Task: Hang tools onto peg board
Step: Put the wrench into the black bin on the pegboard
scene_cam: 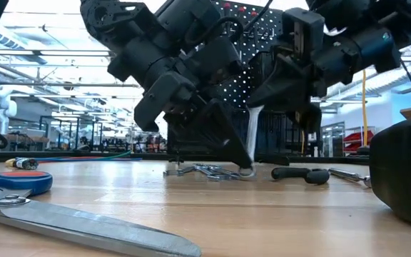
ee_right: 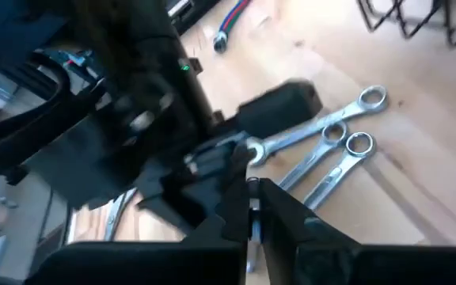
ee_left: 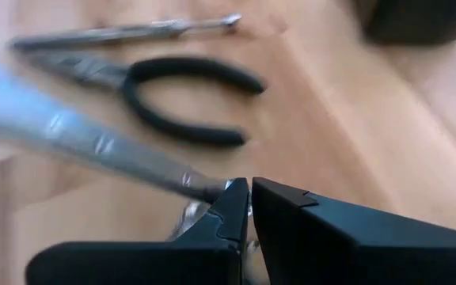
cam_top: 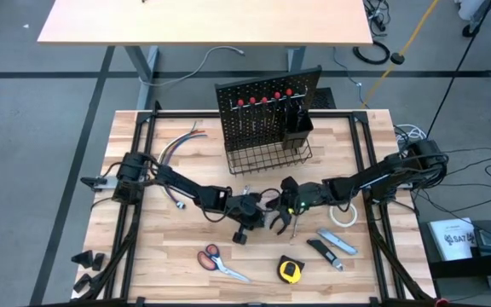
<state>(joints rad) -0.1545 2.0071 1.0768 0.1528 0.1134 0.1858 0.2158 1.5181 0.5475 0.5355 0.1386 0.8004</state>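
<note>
scissors: lay at the near table edge, orange loops, long steel blades; in the low view only a blurred blade and a blue-looking handle showed.
tape measure: yellow and black, squat case, near edge beside the scissors.
utility knife: grey-blue, flat on the wood, right of the tape measure; a dark-handled tool lay just beside it.
table: light wooden planks, smooth, framed by black rails.
left end effector: clenched at mid-table on the end of a silver wrench; the wrench's far end was blurred and cut off.
right end effector: clenched, its tips well above the left one's; whether it pinched the same wrench was hard to make out.
pliers: black curved handles, lying flat beyond the left fingers.
loose wrenches: three ring-ended, bright metal, side by side on the wood.
tape roll: white ring, partly hidden under the right arm.
peg board: upright black perforated panel at the far side, red-handled tools on its hooks, wire basket at its base.
</note>
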